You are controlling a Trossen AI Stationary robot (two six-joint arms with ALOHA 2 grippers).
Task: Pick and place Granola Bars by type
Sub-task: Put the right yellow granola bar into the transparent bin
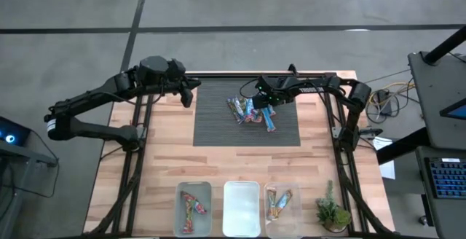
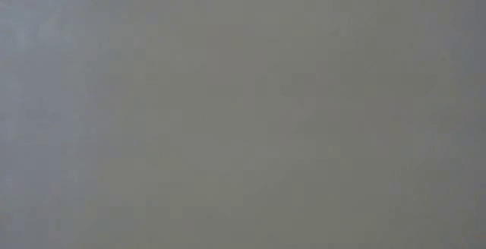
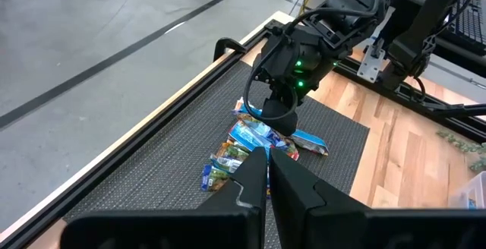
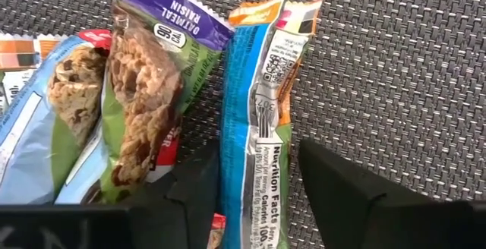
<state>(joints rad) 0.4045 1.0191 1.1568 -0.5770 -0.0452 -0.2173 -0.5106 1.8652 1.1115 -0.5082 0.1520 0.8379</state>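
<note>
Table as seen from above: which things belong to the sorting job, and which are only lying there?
Job: granola bars piled on the mat; left bin and right bin holding bars; middle bin; right gripper straddling a bar.
Not job: small plant; left gripper, waiting, shut.

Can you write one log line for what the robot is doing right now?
right gripper: astride blue bar in pile on mat, not yet clamped | left gripper: shut, waiting

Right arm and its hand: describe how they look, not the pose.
The right arm is dark, built of tubular links, with black cables looping along its wrist. Its hand is black and blocky, with small green lights glowing on the housing and white lettering on a link behind.
</note>
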